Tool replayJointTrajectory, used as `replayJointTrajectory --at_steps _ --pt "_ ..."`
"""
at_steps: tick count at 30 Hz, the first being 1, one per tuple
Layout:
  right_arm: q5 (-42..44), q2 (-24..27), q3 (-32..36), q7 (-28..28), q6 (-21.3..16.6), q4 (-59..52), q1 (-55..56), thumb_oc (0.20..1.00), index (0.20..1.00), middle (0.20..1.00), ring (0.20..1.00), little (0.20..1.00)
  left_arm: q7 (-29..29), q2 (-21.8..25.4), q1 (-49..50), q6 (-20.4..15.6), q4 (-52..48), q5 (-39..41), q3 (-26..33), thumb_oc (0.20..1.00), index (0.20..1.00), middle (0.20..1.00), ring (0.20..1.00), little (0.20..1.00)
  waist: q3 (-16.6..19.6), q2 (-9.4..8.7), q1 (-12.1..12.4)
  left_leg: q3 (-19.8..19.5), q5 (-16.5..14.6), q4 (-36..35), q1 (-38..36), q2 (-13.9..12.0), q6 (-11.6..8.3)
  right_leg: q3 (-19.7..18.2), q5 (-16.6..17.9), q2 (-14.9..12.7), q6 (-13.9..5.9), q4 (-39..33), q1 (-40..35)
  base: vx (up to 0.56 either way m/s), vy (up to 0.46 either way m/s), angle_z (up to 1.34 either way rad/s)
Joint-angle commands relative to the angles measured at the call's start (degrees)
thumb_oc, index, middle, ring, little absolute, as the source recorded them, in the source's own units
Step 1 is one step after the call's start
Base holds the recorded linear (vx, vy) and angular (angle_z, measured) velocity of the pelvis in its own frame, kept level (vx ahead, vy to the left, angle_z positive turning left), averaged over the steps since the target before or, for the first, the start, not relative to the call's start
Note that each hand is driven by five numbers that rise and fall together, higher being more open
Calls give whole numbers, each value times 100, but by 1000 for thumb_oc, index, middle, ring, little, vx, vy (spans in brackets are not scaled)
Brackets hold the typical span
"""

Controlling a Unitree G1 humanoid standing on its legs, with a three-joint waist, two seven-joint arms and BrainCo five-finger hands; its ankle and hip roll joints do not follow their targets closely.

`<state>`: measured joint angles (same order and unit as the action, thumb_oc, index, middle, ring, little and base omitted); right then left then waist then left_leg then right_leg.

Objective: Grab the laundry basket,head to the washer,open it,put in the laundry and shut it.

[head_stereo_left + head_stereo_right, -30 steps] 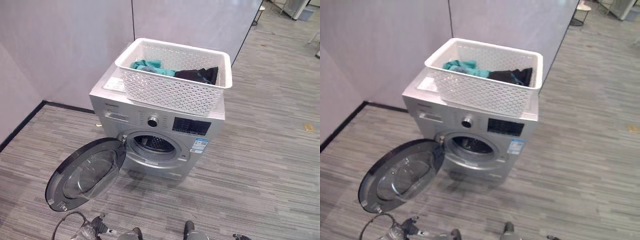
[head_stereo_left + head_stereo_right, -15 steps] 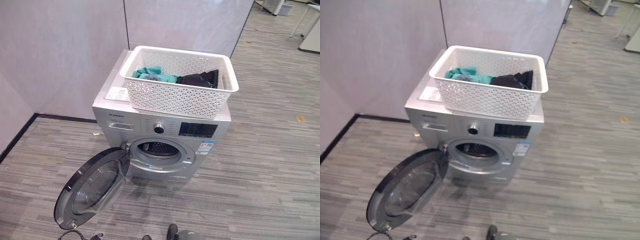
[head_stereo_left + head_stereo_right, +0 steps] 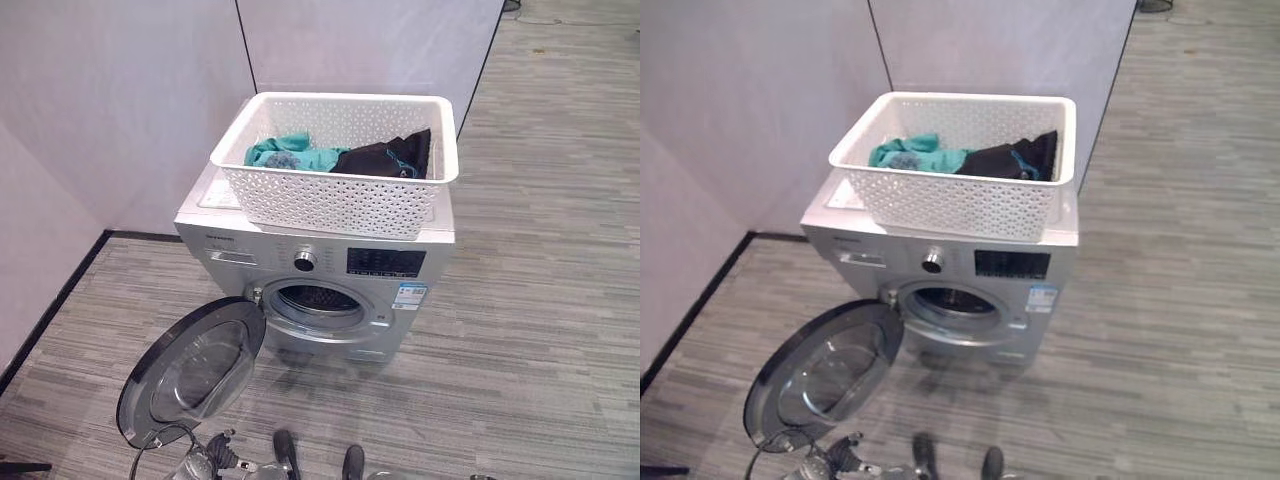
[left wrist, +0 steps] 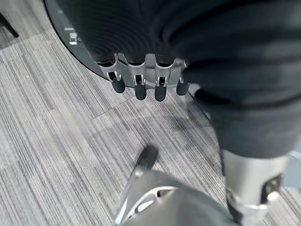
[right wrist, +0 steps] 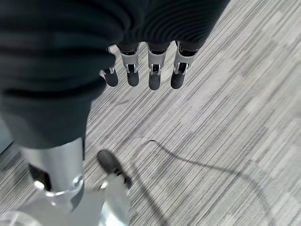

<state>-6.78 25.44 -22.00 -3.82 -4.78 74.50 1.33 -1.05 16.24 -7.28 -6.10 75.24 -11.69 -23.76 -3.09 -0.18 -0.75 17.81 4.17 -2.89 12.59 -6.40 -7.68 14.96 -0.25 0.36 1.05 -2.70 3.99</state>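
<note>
White perforated plastic laundry basket (image 3: 335,190) resting on top of silver front-loading washing machine (image 3: 320,275), holding teal cloth (image 3: 285,153) beside black garment (image 3: 385,158). Round glass-fronted washer door (image 3: 190,370) swung wide open to the left, dark drum opening (image 3: 318,298) exposed, grey striped floor (image 3: 540,300) all around. Left hand (image 4: 141,80) and right hand (image 5: 150,70) hanging low over the floor, fingers straight and relaxed, gripping nothing.

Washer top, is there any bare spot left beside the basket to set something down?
Little: a bare strip of the washer top left of the basket. The basket fills the rest. The open door crowds the floor front-left; the floor on the right is bare.
</note>
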Motion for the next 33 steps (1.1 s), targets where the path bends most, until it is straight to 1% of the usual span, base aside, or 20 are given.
replayJointTrajectory --at_steps 1,2,3,6,7,8,9,12,16,20,21,22,23,24,26,27,28,29,31,33 --pt "-112 94 37 69 -22 95 36 1000 1000 1000 1000 1000 16 22 -102 -53 56 -172 -57 1000 1000 1000 1000 1000 -94 -43 -63 228 791 333 455 93 185 -466 40 -231 -558 36 -356 256 143 -26" --pt "-125 94 20 70 -15 122 10 1000 1000 1000 1000 1000 38 8 -87 -50 53 -164 -68 1000 1000 1000 1000 1000 -117 -39 -40 206 776 411 427 74 193 -523 -6 -246 -571 40 -427 296 183 -16" --pt "-140 86 11 73 -5 147 -7 1000 1000 1000 1000 1000 39 3 -61 -45 63 -144 -48 1000 1000 1000 1000 1000 -97 -32 -15 97 667 546 431 99 235 -642 -65 -299 -596 56 -484 235 161 -19" --pt "-197 23 24 64 14 215 4 1000 1000 1000 1000 1000 -2 7 -9 -56 101 -88 47 1000 1000 1000 1000 1000 20 -16 -21 112 497 544 283 179 344 -783 -56 -459 -711 61 -521 272 234 -50" --pt "-172 -46 31 64 24 164 -88 1000 1000 1000 1000 1000 -4 12 27 -67 115 -11 123 1000 1000 1000 1000 1000 121 -41 23 292 278 593 230 272 447 -900 81 -711 -880 -22 -479 300 335 -51" --pt "-165 -58 9 58 17 114 -113 1000 1000 1000 1000 1000 -16 22 23 -76 109 7 135 1000 1000 1000 1000 1000 135 -45 38 349 226 617 226 295 459 -923 145 -770 -917 -32 -442 227 272 -50" --pt "-164 -58 9 58 17 114 -113 1000 1000 1000 1000 1000 -16 22 23 -76 109 7 135 1000 1000 1000 1000 1000 137 -46 42 353 224 619 228 294 459 -926 145 -771 -917 -32 -439 73 111 -46" --pt "-202 -142 -161 24 -11 -143 -214 1000 1000 1000 1000 1000 -57 81 36 -99 24 116 224 1000 1000 1000 1000 1000 146 -89 112 496 49 692 242 366 532 -991 377 -935 -1039 -61 -322 84 129 -21" --pt "-224 -157 -273 28 -32 -512 -273 1000 1000 1000 1000 1000 -68 142 81 -93 3 116 239 1000 1000 1000 1000 1000 130 -177 146 580 -90 695 209 446 609 -971 607 -1049 -1127 40 -254 81 108 -8" --pt "-236 -64 -234 64 -46 -1063 -165 1000 1000 1000 1000 1000 -60 209 217 -80 11 112 315 1000 1000 1000 1000 1000 131 -179 90 546 -145 472 -51 608 707 -893 1023 -1219 -1206 700 -104 91 129 6" --pt "-242 -17 -207 64 -50 -1204 -147 1000 1000 1000 1000 1000 -60 233 251 -59 12 114 356 1000 1000 1000 1000 1000 114 -146 76 560 -135 386 -134 606 737 -853 1050 -1197 -1189 993 -32 106 126 5" --pt "-189 22 -159 83 -62 -1356 -89 1000 1000 1000 1000 1000 -23 249 276 -35 49 80 348 1000 1000 1000 1000 1000 87 -118 -30 452 -149 241 -315 671 770 -1133 904 -825 -1099 1203 155 149 112 -4" --pt "-107 36 -143 81 -96 -1479 -22 1000 1000 1000 1000 1000 -30 267 272 -29 72 72 336 1000 1000 1000 1000 1000 64 -81 -183 289 -123 120 -458 694 757 -1561 619 -377 -964 1173 462 156 78 3" --pt "-70 43 -119 104 -104 -1574 28 1000 1000 1000 1000 1000 -57 265 264 -26 98 117 382 1000 1000 1000 1000 1000 4 -31 -255 218 -109 25 -563 686 722 -1605 457 -211 -896 1021 767 103 7 5" --pt "-190 141 -173 114 -112 -1814 15 1000 1000 1000 1000 1000 -89 290 216 -38 152 136 436 1000 1000 1000 1000 1000 -104 -63 -291 206 -161 0 -751 656 676 -1348 676 -351 -934 579 1111 99 -101 78" --pt "-187 176 -135 125 -130 -1930 50 1000 1000 1000 1000 1000 -103 298 174 -31 148 88 405 1000 1000 1000 1000 1000 -155 -67 -379 -94 -223 185 -737 670 698 -1698 687 -295 -979 756 1040 133 -177 89" --pt "-273 221 -133 132 -147 -2092 204 1000 1000 1000 1000 1000 -139 297 207 -51 144 58 428 1000 1000 1000 1000 1000 -145 -174 -374 -80 -248 194 -812 679 681 -1617 701 -328 -950 628 856 82 -125 31" --pt "-274 221 -132 132 -146 -2096 208 1000 1000 1000 1000 1000 -139 297 209 -51 143 58 427 1000 1000 1000 1000 1000 -145 -175 -378 -85 -247 196 -813 680 681 -1613 705 -330 -950 618 848 73 -158 83" --pt "-422 481 137 136 -176 -2599 490 1000 1000 1000 1000 1000 -129 291 307 -84 121 83 528 1000 1000 1000 1000 1000 63 -224 -349 -24 -153 31 -822 661 587 -1434 824 -367 -966 154 628 64 -146 77" --pt "-384 599 313 149 -194 -2800 614 1000 1000 1000 1000 1000 -143 295 331 -83 107 104 589 1000 1000 1000 1000 1000 115 -227 -358 -24 -98 2 -794 645 544 -1375 838 -365 -963 74 575 25 -91 5"
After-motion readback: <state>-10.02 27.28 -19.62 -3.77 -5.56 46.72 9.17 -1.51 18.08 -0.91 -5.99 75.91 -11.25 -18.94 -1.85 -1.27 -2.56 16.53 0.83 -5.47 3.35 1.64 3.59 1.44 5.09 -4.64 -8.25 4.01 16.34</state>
